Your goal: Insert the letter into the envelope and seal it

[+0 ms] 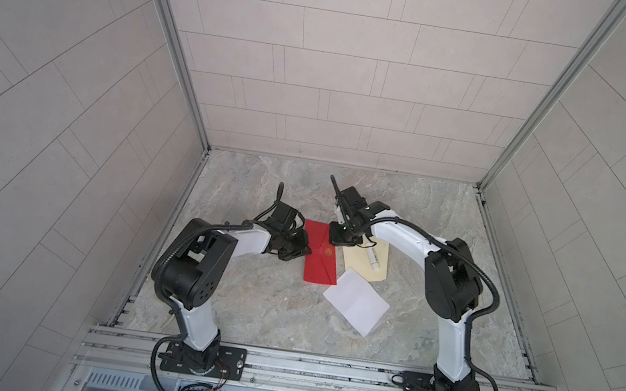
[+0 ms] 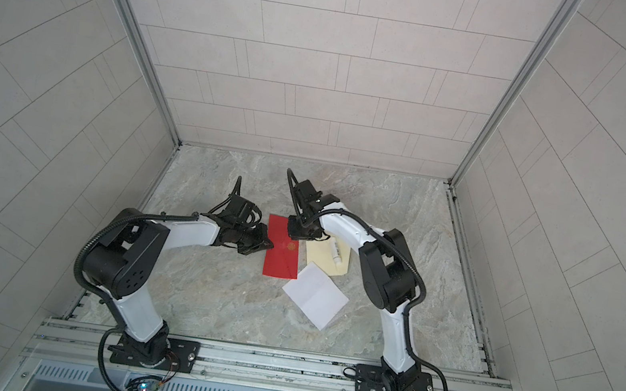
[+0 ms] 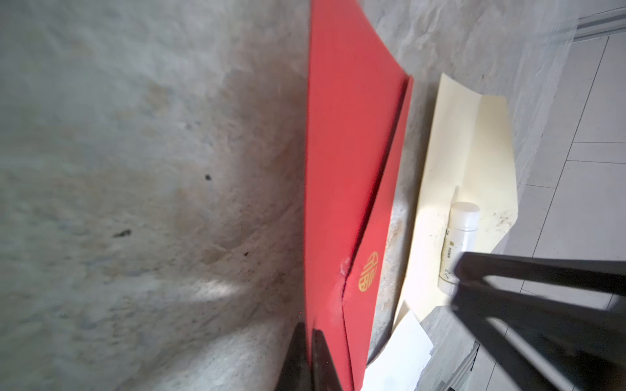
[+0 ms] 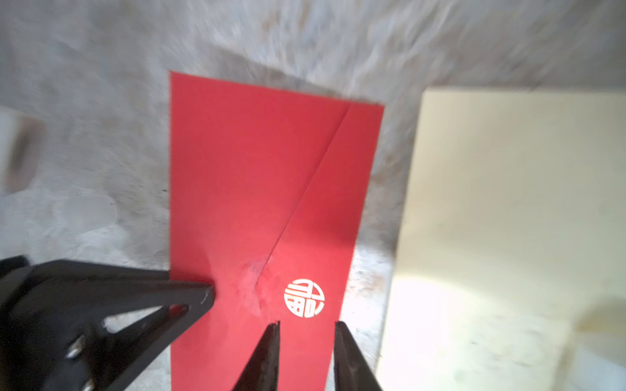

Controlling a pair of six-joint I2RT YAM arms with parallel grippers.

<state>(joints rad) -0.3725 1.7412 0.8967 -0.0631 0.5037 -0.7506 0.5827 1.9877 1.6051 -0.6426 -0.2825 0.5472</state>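
- Nothing of the task is finished. The white letter point(image 1: 356, 304) lies outside on the marble bench point(image 1: 245, 300), flat with a crease across it. It sits on the front-edge side of the red envelope point(image 1: 320, 260), just beside that envelope's front right corner.
- The red envelope lies near the middle of the bench, long side running front to back. Its pointed flap point(image 4: 325, 203) is folded down over the body, with a gold emblem point(image 4: 304, 298) near the tip. The flap must therefore be raised before the letter can go in.
- The left hand point(image 1: 306, 251) is closed, its tip on the envelope's left edge. It looks to be pinning the envelope down, but I cannot tell whether it pinches the paper.
- The right hand point(image 4: 307, 326) hangs over the flap by the emblem, its jaws apart and holding nothing.
- To the envelope's right, a glue stick point(image 1: 372, 258) lies on a cream sheet point(image 1: 357, 268), cap on as far as the left wrist view shows.
- Left to do, as I judge it: open the flap, pick up and insert the letter, glue the flap and press it shut.
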